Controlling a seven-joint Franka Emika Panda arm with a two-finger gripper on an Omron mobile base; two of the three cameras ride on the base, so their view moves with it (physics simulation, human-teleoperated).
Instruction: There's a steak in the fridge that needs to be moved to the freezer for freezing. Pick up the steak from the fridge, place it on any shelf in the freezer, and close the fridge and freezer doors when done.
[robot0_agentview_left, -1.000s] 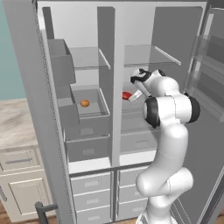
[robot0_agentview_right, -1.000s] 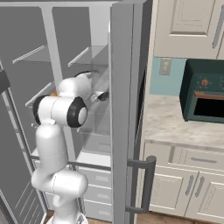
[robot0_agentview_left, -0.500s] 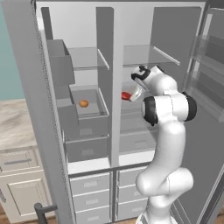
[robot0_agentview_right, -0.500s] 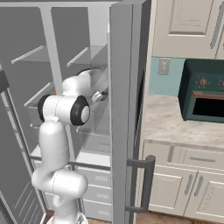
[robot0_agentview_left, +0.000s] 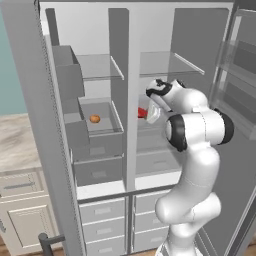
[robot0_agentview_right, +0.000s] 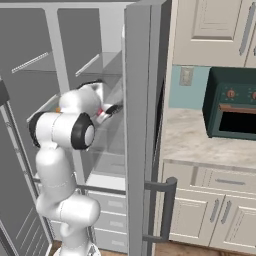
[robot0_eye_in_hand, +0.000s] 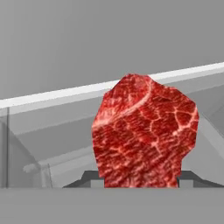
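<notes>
The steak (robot0_eye_in_hand: 144, 131), a lumpy slab of raw red meat, stands between my gripper's (robot0_eye_in_hand: 139, 178) two dark fingertips, and the gripper is shut on it. From the left base view the steak (robot0_agentview_left: 142, 112) is a red patch just above a glass shelf in the fridge (robot0_agentview_left: 170, 65), with the gripper (robot0_agentview_left: 150, 114) reaching in at its right. The right base view catches the steak (robot0_agentview_right: 101, 112) beside the gripper (robot0_agentview_right: 108, 110) behind the door edge. The freezer (robot0_agentview_left: 95, 70) is the narrower left half. Both doors stand open: the freezer door (robot0_agentview_left: 45, 130) and the fridge door (robot0_agentview_left: 240, 90).
A small round orange item (robot0_agentview_left: 94, 118) lies in a grey freezer bin (robot0_agentview_left: 100, 131). The open fridge door's edge and bar handle (robot0_agentview_right: 167, 210) stand close on the arm's right. A counter with a dark green oven (robot0_agentview_right: 232, 102) lies beyond; beige cabinets (robot0_agentview_left: 20, 210) at lower left.
The jaws have closed on the steak; before, they stood open around it. The arm has drawn back a little and its hand has turned.
</notes>
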